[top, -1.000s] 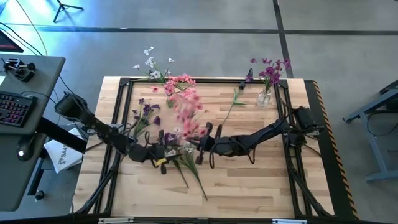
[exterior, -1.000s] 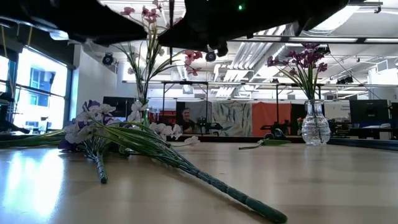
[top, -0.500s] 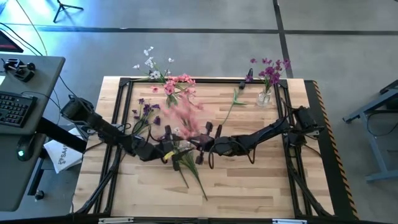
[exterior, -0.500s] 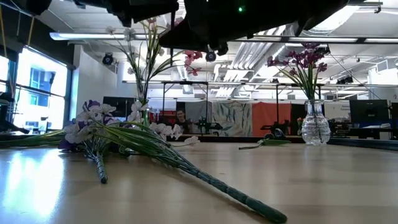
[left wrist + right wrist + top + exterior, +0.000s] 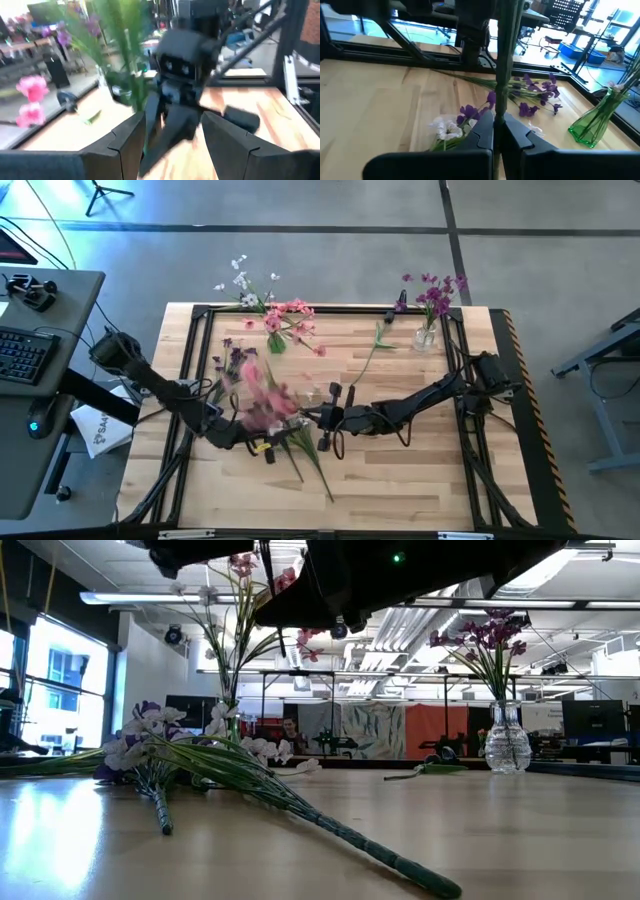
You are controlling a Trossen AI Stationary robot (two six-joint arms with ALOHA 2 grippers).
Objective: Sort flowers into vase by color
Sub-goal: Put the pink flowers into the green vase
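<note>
Flowers point(image 5: 290, 442): loose pile at table point(image 5: 400, 475) centre, seven o'clock of the purple-filled vase point(image 5: 427, 336). Pink sprig point(image 5: 262, 400) held aloft, right gripper point(image 5: 322, 420) clamped on its stem; left gripper point(image 5: 172, 132) parted, empty. Judged light, limp, wire-stiffened; grip mid-stem, below blossoms.

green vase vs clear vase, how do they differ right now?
The green vase stands at the table's far left and holds pink flowers; the clear vase stands at the far right and holds purple flowers. Green tinted glass versus colourless. Both stand upright near the far edge.
</note>
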